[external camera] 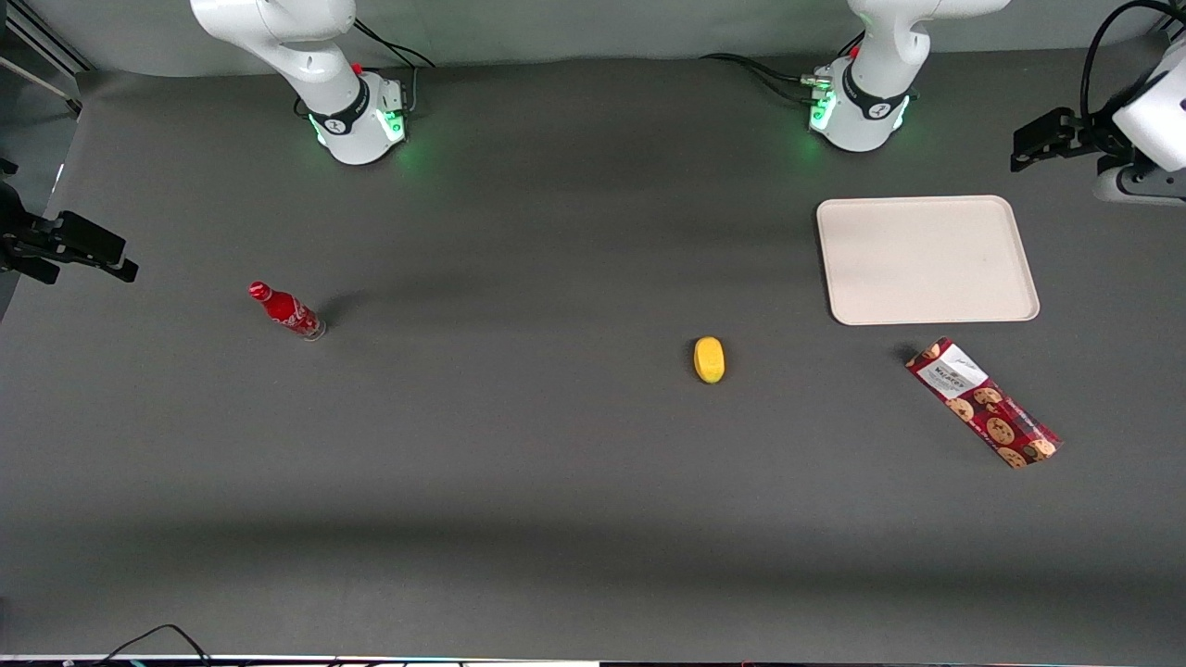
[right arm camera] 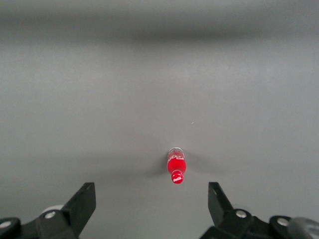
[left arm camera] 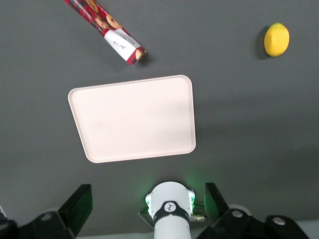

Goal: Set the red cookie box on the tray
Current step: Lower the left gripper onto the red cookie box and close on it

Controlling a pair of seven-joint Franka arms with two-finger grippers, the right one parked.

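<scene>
Look first at the long, thin, dark-red cardboard cookie box, printed with brown chocolate-chip cookies. It lies flat on the dark grey table at the working arm's end. It sits at a slant. The end with the white label points toward the tray, and the other end points toward the front camera. You can see the same box from the wrist camera, where part of it runs out of the picture.

The big, flat, cream-beige tray with round corners and a low rim lies just beside the box, farther from the front camera. The box is not on the tray. The label end comes close to the tray's rim, but you can see a strip of grey table between them, so they do not touch.

Now look at the left arm's black gripper. It hangs high above the table, up over the edge of the tray that is farthest from the front camera, near the arm's own white base. Its two fingers are spread wide apart, and they hold nothing.

A small yellow lemon lies on the table, near the middle. It is well apart from the box and the tray, off toward the parked arm's end.

A small red bottle is much farther along, toward the parked arm's end of the table.
</scene>
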